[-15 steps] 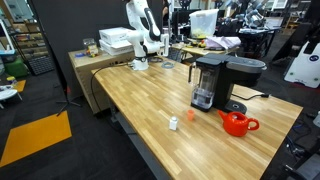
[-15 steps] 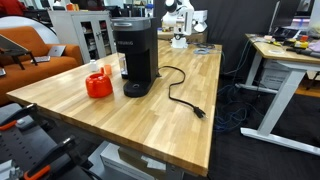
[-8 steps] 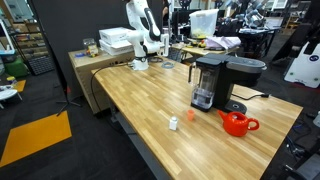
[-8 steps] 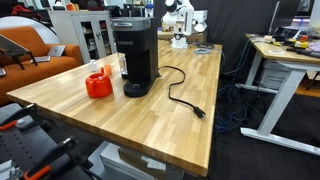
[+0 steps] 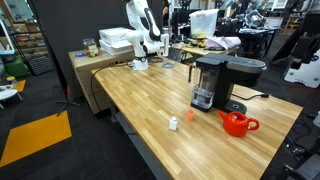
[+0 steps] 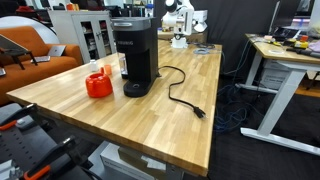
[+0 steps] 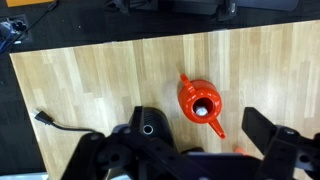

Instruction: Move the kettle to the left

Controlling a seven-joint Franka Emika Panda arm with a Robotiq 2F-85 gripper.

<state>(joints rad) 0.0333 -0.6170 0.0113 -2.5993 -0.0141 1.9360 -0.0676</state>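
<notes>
Wrist view: the 2 jaws stand wide apart at the bottom edge, with nothing gripped between them. The kettle [image 7: 200, 100] sits upright on the bench [image 7: 100, 70], just beside the black coffee maker [image 7: 150, 125], with its spout pointing toward the lower right of this view. In both exterior views the white arm [image 5: 140, 25] [image 6: 183, 25] stands folded upright at the far end of the bench, well apart from the kettle. 1 small white object [image 5: 173, 122] rests on the wood near the kettle.
</notes>
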